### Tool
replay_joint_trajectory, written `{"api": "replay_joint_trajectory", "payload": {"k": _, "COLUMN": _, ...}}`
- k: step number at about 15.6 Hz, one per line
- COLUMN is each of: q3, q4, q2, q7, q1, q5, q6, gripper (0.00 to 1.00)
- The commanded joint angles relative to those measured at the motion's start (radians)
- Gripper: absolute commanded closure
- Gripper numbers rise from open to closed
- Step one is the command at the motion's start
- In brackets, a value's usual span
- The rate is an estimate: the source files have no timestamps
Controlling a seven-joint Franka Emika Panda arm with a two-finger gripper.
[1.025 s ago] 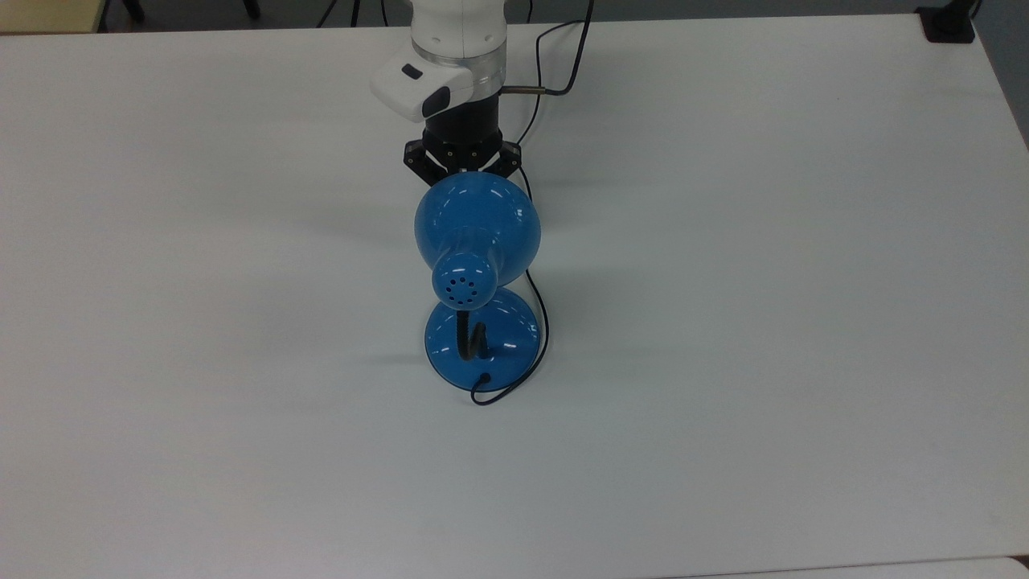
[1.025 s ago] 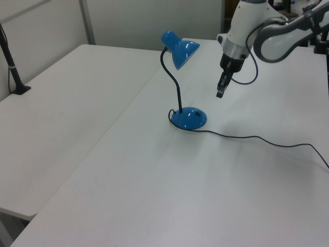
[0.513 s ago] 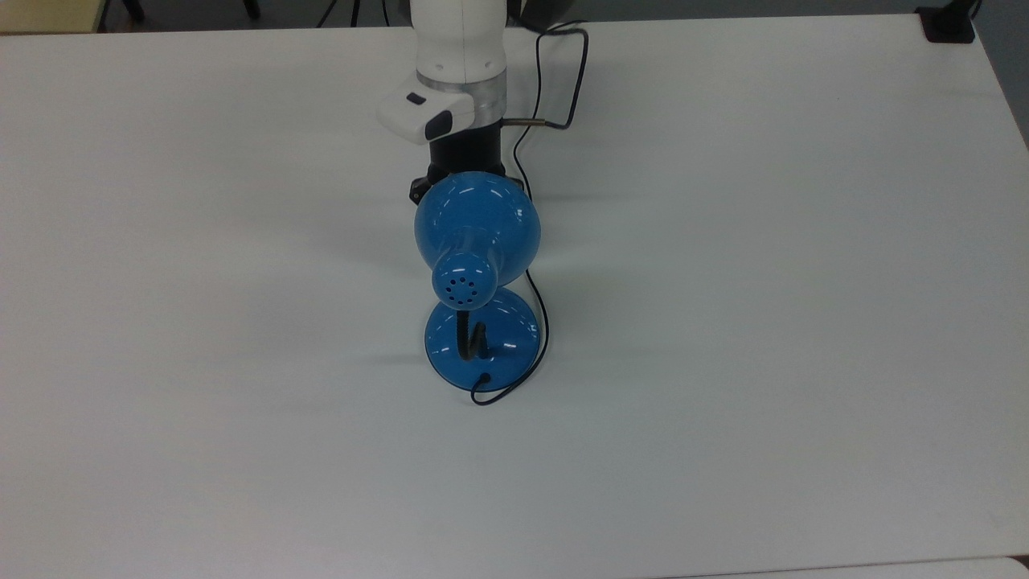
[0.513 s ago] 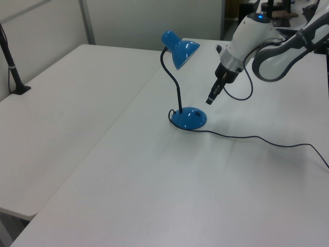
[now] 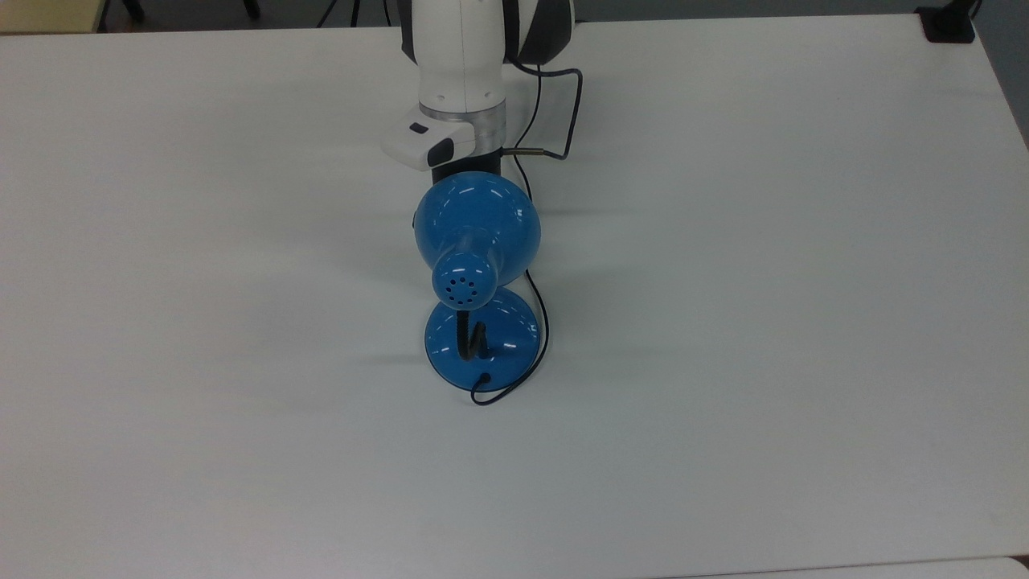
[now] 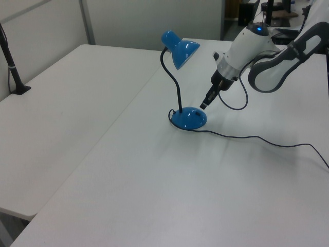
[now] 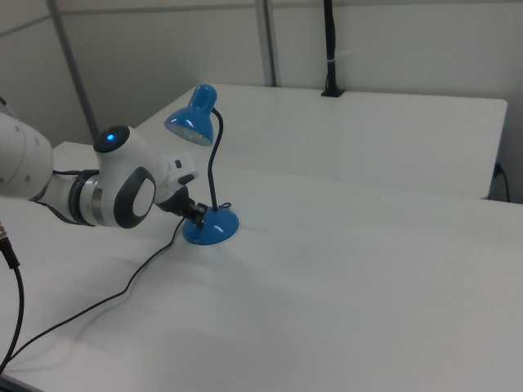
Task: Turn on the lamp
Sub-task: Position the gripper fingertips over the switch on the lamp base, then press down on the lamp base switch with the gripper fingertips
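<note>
The claw (image 6: 203, 104) hangs tilted at the end of the arm (image 6: 241, 46), its tip just above the rim of the lamp's round blue base (image 6: 189, 118), on the left view's right side of that base. It does not touch the base. Its fingers look drawn close together with nothing between them, forming one narrow tip.

The lamp (image 6: 181, 49) stands upright near the middle of the white worktop (image 6: 154, 195). Its black flexible neck (image 6: 174, 82) rises from the base and curves over to the dome shade (image 5: 476, 225), which in the top view covers the claw's end. The thin black cord (image 6: 257, 139) leaves the base and trails across the worktop toward the left view's right. The shade shows no glow, so the lamp appears to be off.

The step in hand seems to be the final approach to a switch, likely on the base. The next move probably calls for a short, controlled press downward with the narrow tip squarely on the switch, gentle enough not to slide or tip the light lamp, and clear of the neck and cord.
</note>
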State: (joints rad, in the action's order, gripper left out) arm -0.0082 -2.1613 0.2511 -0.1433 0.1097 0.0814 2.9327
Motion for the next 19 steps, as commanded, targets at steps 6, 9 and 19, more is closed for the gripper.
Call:
{"api": "replay_joint_trajectory", "payload": {"k": 6, "q3": 0.000, "q4": 0.032, "q2": 0.042, "q7": 0.002, "q1": 0.002, "q5": 0.023, "q6": 0.065, "gripper": 1.00}}
{"api": "replay_joint_trajectory", "payload": {"k": 9, "q3": 0.002, "q4": 0.034, "q2": 0.053, "q7": 0.002, "q1": 0.002, "q5": 0.023, "q6": 0.077, "gripper": 1.00}}
{"api": "replay_joint_trajectory", "payload": {"k": 19, "q3": 0.007, "q4": 0.064, "q2": 0.085, "q7": 0.002, "q1": -0.010, "q5": 0.034, "q6": 0.080, "gripper": 1.00}}
